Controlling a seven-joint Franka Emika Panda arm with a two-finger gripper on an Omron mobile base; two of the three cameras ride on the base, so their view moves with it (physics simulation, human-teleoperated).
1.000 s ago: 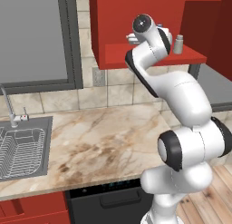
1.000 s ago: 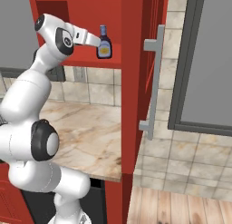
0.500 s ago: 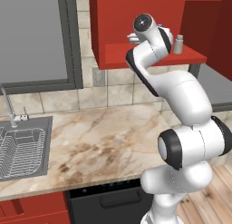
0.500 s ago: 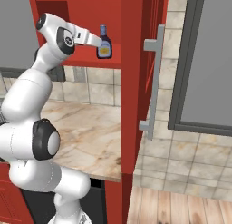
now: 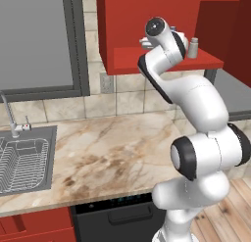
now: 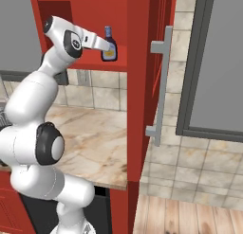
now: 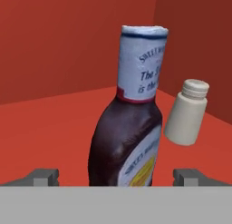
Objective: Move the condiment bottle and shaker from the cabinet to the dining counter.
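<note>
**Jaws wide open around the bottle in the cabinet**

Bottle first: we see the condiment bottle (image 7: pixel 129 128) upright in the centre of the hand view, its dark body rising between the two finger tips (image 7: pixel 43 177) that sit at the lower left and lower right of that frame. The jaws stand fully open, one tip on either side of the bottle with red shelf showing between each tip and the glass, so we read nothing as gripped. The gripper (image 6: pixel 105 44) shows in the upper left of the right base view, reaching level into the open cabinet (image 6: pixel 142 20), with the bottle standing on the shelf just at its end.

We find the shaker (image 7: pixel 186 112) to the right of the bottle in the hand view, behind it and close to it; whether the two touch we cannot tell. In the left base view the shaker (image 5: pixel 193 48) stands on the cabinet shelf in the upper right of the frame, just beside the robot's wrist.

Below, in the left base view, we see the marble tabletop (image 5: pixel 112 153) across the middle of the frame and the sink (image 5: pixel 24 160) at the left edge. The cabinet's silver bar handle (image 6: pixel 162 81) runs vertically near the centre of the right base view.
</note>
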